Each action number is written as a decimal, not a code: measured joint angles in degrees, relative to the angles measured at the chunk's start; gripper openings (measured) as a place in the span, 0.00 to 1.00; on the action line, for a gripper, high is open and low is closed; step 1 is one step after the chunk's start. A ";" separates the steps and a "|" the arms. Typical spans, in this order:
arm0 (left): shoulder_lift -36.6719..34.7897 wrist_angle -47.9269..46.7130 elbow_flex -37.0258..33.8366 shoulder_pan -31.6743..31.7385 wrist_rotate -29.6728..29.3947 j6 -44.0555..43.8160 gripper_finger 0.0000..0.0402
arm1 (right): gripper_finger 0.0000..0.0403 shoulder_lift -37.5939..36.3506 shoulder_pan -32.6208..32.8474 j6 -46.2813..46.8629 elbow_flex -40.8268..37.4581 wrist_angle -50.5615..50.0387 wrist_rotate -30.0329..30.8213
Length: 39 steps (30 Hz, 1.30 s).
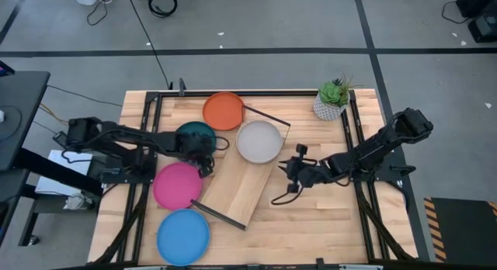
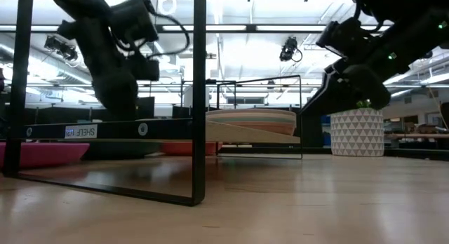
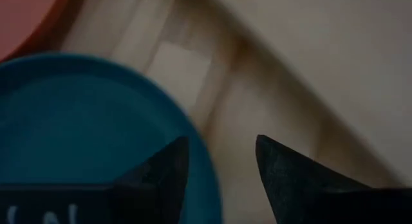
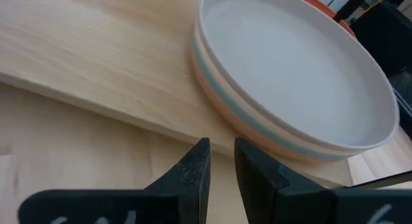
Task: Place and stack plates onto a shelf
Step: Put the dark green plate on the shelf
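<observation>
- Shelf (image 1: 242, 186) lies diagonally at frame centre; a stack topped by the grey plate (image 1: 258, 140) sits on its upper end.
- Left gripper (image 1: 206, 157), centre-left, fingers apart astride the dark teal plate (image 1: 194, 135) rim.
- Right gripper (image 1: 289, 167), right of centre, jaws narrowly apart, empty.
- Orange plate (image 1: 224, 111), pink plate (image 1: 177, 185) and bright blue plate (image 1: 183, 236) rest on the table.

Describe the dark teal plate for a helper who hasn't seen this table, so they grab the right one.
Find the tilted wooden shelf mid-table; the dark teal plate lies off its left side, under the left gripper. Orange and pink plates flank it; it is the darkest.
</observation>
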 joint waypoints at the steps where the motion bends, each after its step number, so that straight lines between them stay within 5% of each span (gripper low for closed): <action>1: 1.01 -0.17 0.09 0.00 -1.23 -0.52 0.47 | 0.19 0.00 0.31 0.26 -0.14 0.28 -0.04; 9: 6.36 -0.78 1.29 0.22 -5.22 -4.16 0.39 | 0.19 0.00 3.33 0.59 -0.18 1.41 2.27; 17: 10.81 -3.92 1.92 -0.20 -6.54 -4.28 0.18 | 0.19 0.00 5.23 0.91 -0.18 2.44 3.14; 23: 10.24 -17.53 11.52 -0.42 -5.95 -4.00 0.04 | 0.19 0.00 5.99 0.88 -0.18 2.62 3.37; 32: 9.84 -43.25 33.76 -1.03 14.54 -6.30 0.04 | 0.19 0.00 6.17 1.64 -0.18 3.19 3.36; 39: 9.76 -39.88 47.56 -5.54 19.82 0.36 0.04 | 0.19 0.00 6.17 0.47 -0.18 4.59 3.42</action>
